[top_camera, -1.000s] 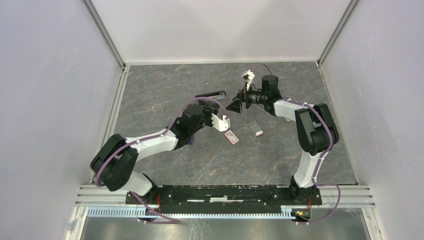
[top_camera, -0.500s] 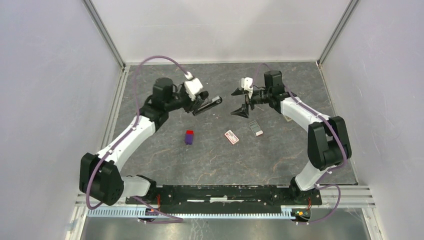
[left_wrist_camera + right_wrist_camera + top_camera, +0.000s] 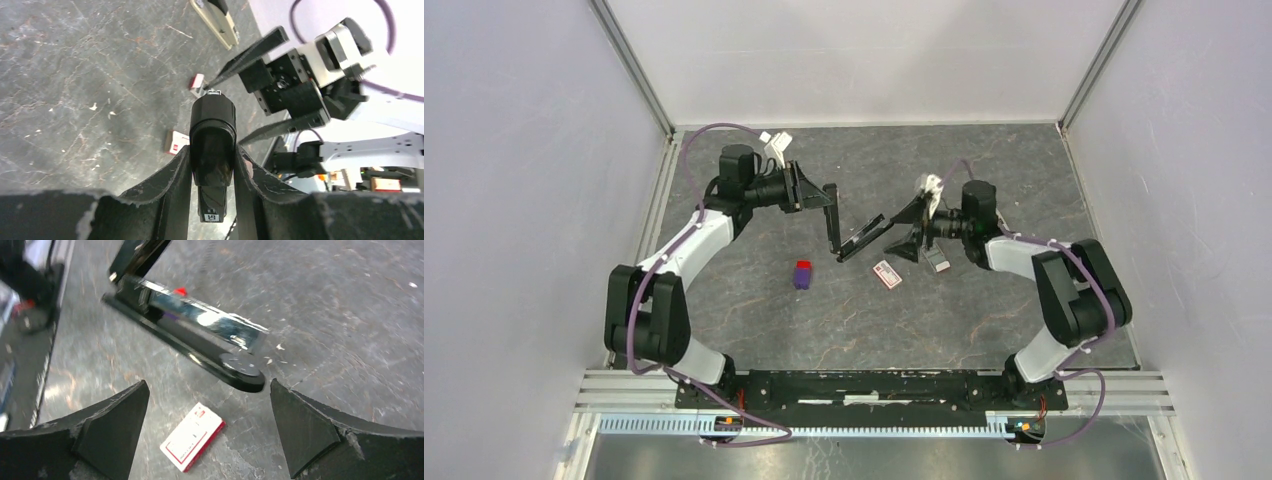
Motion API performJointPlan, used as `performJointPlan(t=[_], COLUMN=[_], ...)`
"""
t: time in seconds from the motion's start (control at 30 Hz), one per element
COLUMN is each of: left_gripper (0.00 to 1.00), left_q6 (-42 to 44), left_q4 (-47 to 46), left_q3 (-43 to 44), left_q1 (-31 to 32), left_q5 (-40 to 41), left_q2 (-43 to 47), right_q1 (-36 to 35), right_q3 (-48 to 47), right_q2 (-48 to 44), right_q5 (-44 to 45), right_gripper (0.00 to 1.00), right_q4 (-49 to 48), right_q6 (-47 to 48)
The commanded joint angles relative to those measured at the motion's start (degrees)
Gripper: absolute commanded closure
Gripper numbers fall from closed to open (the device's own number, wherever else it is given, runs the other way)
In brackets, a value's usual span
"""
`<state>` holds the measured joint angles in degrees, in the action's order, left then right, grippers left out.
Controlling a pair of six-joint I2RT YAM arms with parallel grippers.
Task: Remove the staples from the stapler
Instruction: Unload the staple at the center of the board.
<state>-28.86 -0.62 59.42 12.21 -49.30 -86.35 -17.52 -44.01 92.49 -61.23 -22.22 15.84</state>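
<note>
Mid-frame, the left gripper (image 3: 212,161) pinches the stiff, likely slick stapler (image 3: 862,238) by its black bar; the gaping right gripper (image 3: 208,386) could take its rail.

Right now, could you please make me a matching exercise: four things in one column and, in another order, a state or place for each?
1 stapler
2 right gripper
3 red-and-white box
4 red-and-purple block

A lies flat on the table near the right gripper
B wide open, empty
C clamped in the left gripper, hinged open
D stands on the table nearer the left arm

Pairs: 1-C, 2-B, 3-A, 4-D
</note>
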Motion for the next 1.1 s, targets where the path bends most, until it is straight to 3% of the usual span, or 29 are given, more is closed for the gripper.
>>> performJointPlan(t=[0.0,0.03,0.1,0.13,0.27,0.33,0.43,0.53,0.7,0.9,0.97,1.07], left_gripper=[0.98,0.98,0.98,0.98,0.98,0.98,0.98,0.98,0.98,0.98,0.98,0.98], left_q6=[-11.88,-11.90,-13.48,-14.35,-19.89,-24.94,-32.13,-37.58,-40.43,-41.63,-43.04,-45.44], left_q4=[-9.04,-9.23,-12.01,-13.79,-18.86,-23.84,-33.48,-42.18,-47.64,-49.55,-51.46,-53.66], left_q3=[2.89,2.26,-0.49,-1.79,-5.71,-7.68,-10.30,-12.89,-15.82,-17.76,-18.66,-19.45], left_q1=[-0.69,-0.63,-0.69,-0.74,-0.87,-0.87,-0.94,-0.91,-0.92,-0.89,-0.89,-0.96], left_q5=[-5.19,-5.28,-4.56,-4.41,-4.19,-3.96,-4.20,-4.16,-2.91,-1.86,-1.21,-0.12], left_q2=[3.07,3.82,5.37,5.86,5.84,5.45,4.16,2.95,2.76,1.62,0.64,-1.72], right_q1=[4.98,5.71,6.71,6.85,6.54,6.54,6.25,4.67,2.42,1.87,1.25,0.46], right_q3=[5.70,7.71,8.11,8.46,11.00,10.39,11.62,10.93,11.44,10.16,9.61,8.79], right_q2=[4.18,6.84,11.36,11.51,2.92,1.16,3.16,6.02,5.69,8.00,8.51,10.50], right_q5=[3.40,4.17,5.09,5.16,7.01,8.41,9.78,9.71,11.28,14.12,15.62,17.19], right_gripper=[0.02,0.02,0.02,0.02,0.02,0.02,0.02,0.02,0.02,0.03,0.09,0.31], right_q4=[-54.98,-69.84,-84.37,-84.76,-62.43,-54.11,-61.00,-62.96,-56.88,-63.57,-62.13,-63.83], right_q6=[-58.86,-72.52,-89.73,-90.65,-72.80,-71.02,-80.15,-83.43,-80.43,-88.45,-88.64,-90.87])
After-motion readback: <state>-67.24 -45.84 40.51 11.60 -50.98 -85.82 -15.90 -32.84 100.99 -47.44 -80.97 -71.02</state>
